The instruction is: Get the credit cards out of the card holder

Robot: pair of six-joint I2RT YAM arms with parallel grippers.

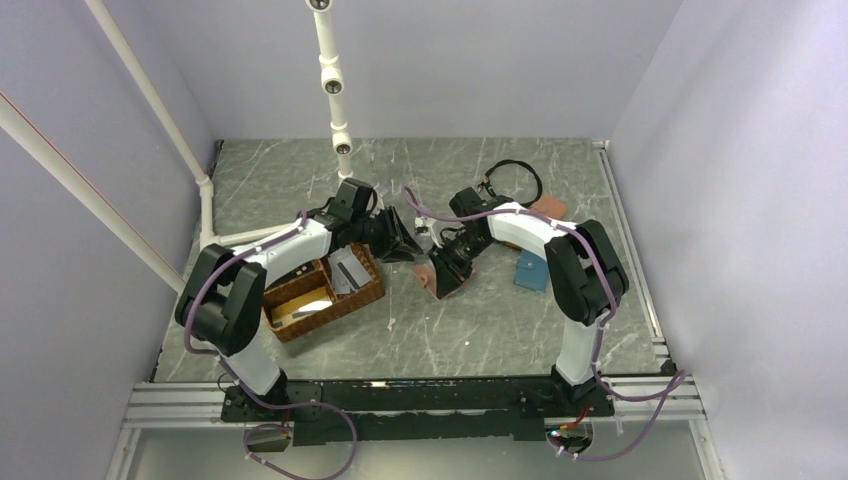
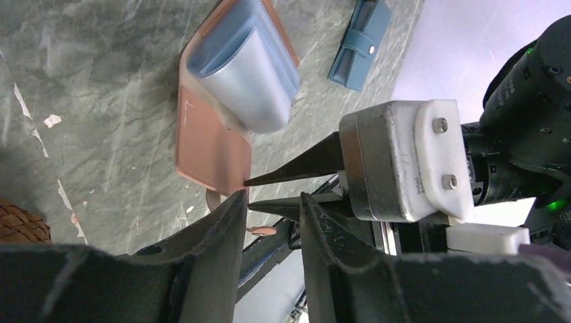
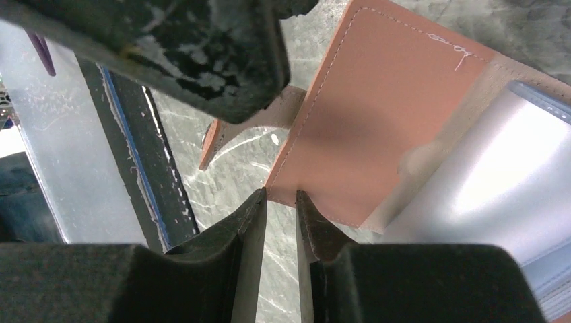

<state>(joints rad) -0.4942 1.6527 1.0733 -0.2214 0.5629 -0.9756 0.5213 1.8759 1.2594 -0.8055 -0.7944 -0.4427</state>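
The salmon-pink card holder (image 1: 438,278) lies open on the marble table, its light-blue pockets (image 2: 242,74) bulging upward. My right gripper (image 1: 447,268) (image 3: 279,195) points down at the bare pink flap (image 3: 390,101), and its two tips sit slightly apart at the flap's near corner. My left gripper (image 1: 405,240) (image 2: 269,198) hovers just beside that corner, open and holding nothing. The right gripper's pointed fingers (image 2: 303,161) cross in front of it. The snap tab (image 3: 222,134) sticks out under a left finger. Two grey credit cards (image 1: 350,268) lie in the basket. Whether the pockets hold any I cannot tell.
A brown wicker basket (image 1: 340,312) stands left of the card holder, under the left arm. A teal-blue wallet (image 1: 530,270) (image 2: 360,44) lies to the right, with an orange wallet (image 1: 548,207) and a black loop (image 1: 515,180) behind it. A white pipe (image 1: 335,90) hangs at the back.
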